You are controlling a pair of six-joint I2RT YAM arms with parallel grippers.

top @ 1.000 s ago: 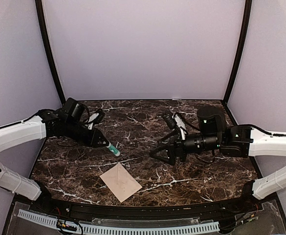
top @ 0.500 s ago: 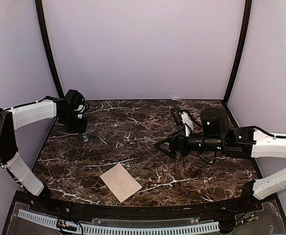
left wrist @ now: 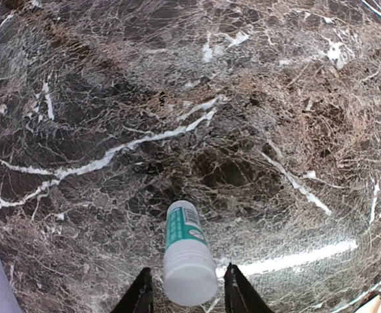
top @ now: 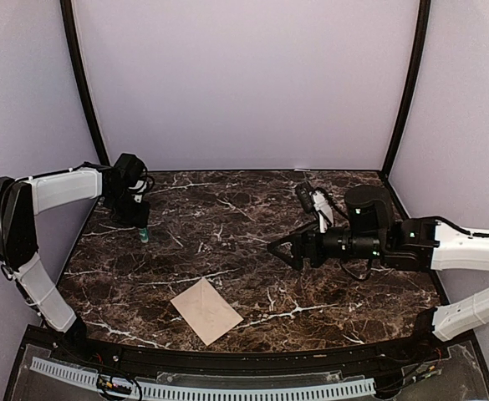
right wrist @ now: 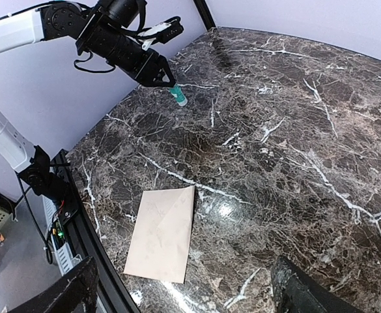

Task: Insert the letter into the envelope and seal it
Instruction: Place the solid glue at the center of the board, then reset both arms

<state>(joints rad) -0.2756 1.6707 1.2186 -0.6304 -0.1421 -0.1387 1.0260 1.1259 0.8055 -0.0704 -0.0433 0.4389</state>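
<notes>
Since the earlier frame the L arm has been swung out from the table's mid-left to the far-left back corner, with the glue stick (left wrist: 187, 261) carried along. The R arm has been drawn back a little toward its own side.

The L gripper (left wrist: 189, 298) is now pointed down over the table (top: 227, 209) near that corner. The stick is seen between its fingers (left wrist: 141, 297), w/ a thin dark gap showing on each side of the cap. The jaws are therefore judged slightly apart, no longer pinching. The stick's foot is already resting on the marble.

The R gripper (top: 282, 248) is held spread wide w/ nothing in it, hovering over the right half.

The envelope (top: 206, 311) is lying flat at the near-centre of the table, flap apparently folded down, well apart from both grippers. No separate letter is seen anywhere, so it's presumably inside.

Risks:
- The stick may be tipped if one finger is dragged against the cap on the way up. It would then roll, and the table edge is near.
- The flap's bond can't be verified from here. If it was pressed too lightly, it may lift again.
</notes>
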